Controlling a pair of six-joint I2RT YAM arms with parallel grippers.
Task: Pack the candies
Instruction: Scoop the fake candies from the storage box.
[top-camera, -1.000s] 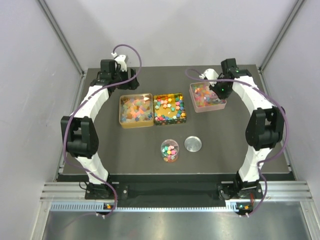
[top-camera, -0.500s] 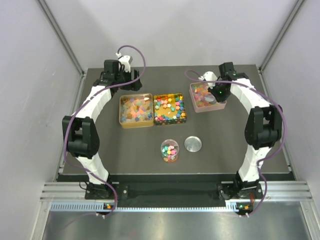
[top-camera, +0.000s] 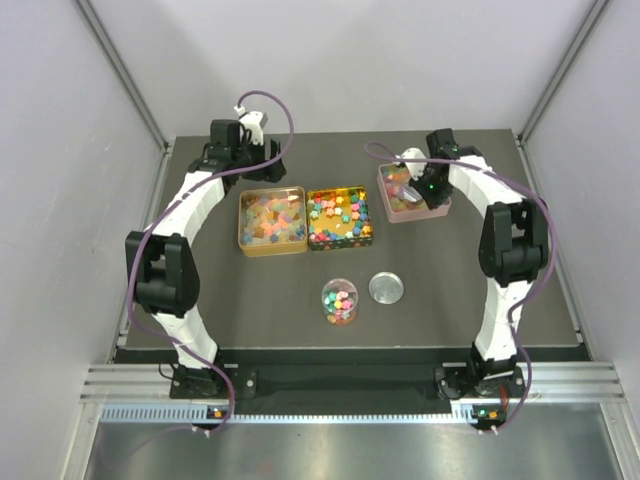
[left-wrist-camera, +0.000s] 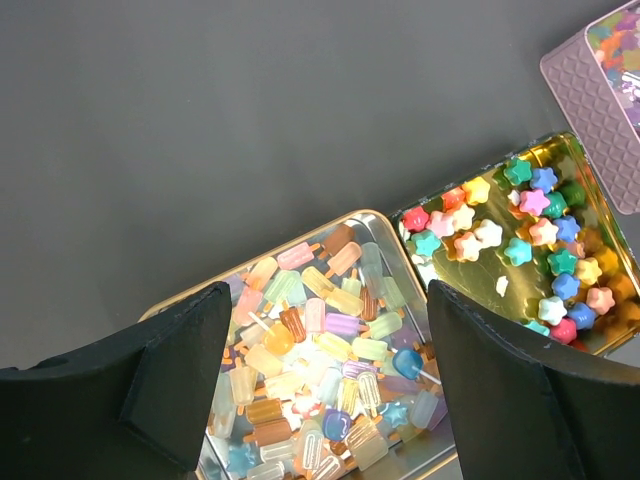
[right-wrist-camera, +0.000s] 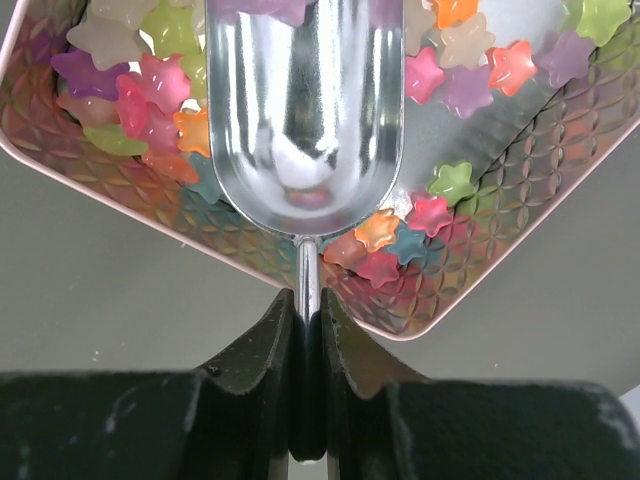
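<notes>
The candies lie in three tins: pale popsicle candies (left-wrist-camera: 330, 350) in a silver tin (top-camera: 242, 245), star candies (left-wrist-camera: 520, 230) in a gold tin (top-camera: 339, 242), and translucent star candies (right-wrist-camera: 150, 95) in a pink tin (top-camera: 445, 208). A small clear cup (top-camera: 339, 300) at mid-table also holds candies. My right gripper (right-wrist-camera: 307, 310) is shut on the thin handle of a metal scoop (right-wrist-camera: 305, 110). The scoop's bowl lies inside the pink tin (right-wrist-camera: 500, 200) and holds almost nothing. My left gripper (left-wrist-camera: 330, 330) hovers open above the popsicle tin, holding nothing.
A round silver lid (top-camera: 386, 288) lies right of the cup. The tins sit in a row across the far half of the dark table (top-camera: 250, 320). Both arms reach to the back, and white walls close in the sides.
My right gripper has swung left and turned over the pink tin, bringing the scoop down among its candies. The left arm has drifted slightly right at the back.
</notes>
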